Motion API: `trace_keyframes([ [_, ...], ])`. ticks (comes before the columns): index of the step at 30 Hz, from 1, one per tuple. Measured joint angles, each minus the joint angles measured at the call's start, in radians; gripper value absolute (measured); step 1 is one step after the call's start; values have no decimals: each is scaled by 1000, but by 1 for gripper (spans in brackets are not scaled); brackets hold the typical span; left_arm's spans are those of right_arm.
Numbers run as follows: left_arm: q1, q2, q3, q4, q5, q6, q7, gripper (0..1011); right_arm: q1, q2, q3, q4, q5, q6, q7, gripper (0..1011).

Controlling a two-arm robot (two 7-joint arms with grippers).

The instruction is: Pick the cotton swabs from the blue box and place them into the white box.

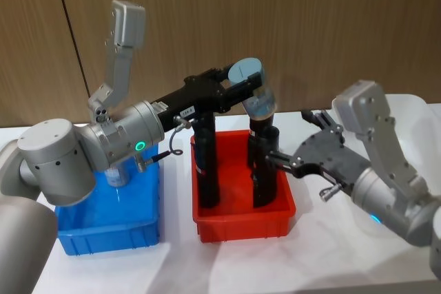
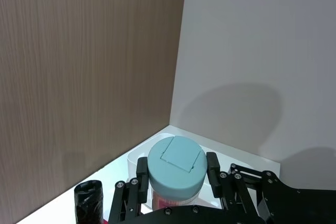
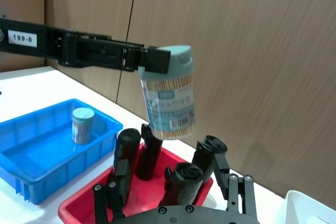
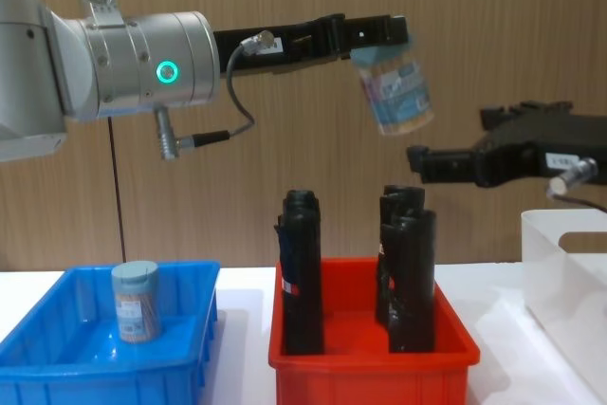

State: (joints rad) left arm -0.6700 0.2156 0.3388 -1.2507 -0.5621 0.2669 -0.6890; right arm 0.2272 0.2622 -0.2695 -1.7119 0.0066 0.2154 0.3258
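Aloft, clear swab jar, blue-grey lid, left hand

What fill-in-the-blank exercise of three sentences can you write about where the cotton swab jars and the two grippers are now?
The left gripper holds a clear plastic cylindrical jar of cotton swabs by its lid above the ___ rectangular plastic bin of tall black rolls.
A second such jar stands in the ___ open-topped plastic box.
The right gripper, near the translucent white plastic box, has its jaws ___.
Missing words: red; blue; open.
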Motion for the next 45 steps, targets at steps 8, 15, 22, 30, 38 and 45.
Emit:
trace_keyframes([
  [8,0,0,0,0,0,0,0,669,45,-26,-9,27,-20,17,22,1001],
  [15,0,0,0,0,0,0,0,669,82,-47,-15,56,-35,26,36,1002],
  [22,0,0,0,0,0,0,0,668,116,-64,-20,87,-48,33,45,1002],
  [30,0,0,0,0,0,0,0,669,152,-82,-24,124,-60,38,55,1001],
  [38,0,0,0,0,0,0,0,669,181,-94,-27,152,-68,40,64,1002],
  [45,0,0,0,0,0,0,0,669,198,-101,-28,174,-72,41,70,931],
])
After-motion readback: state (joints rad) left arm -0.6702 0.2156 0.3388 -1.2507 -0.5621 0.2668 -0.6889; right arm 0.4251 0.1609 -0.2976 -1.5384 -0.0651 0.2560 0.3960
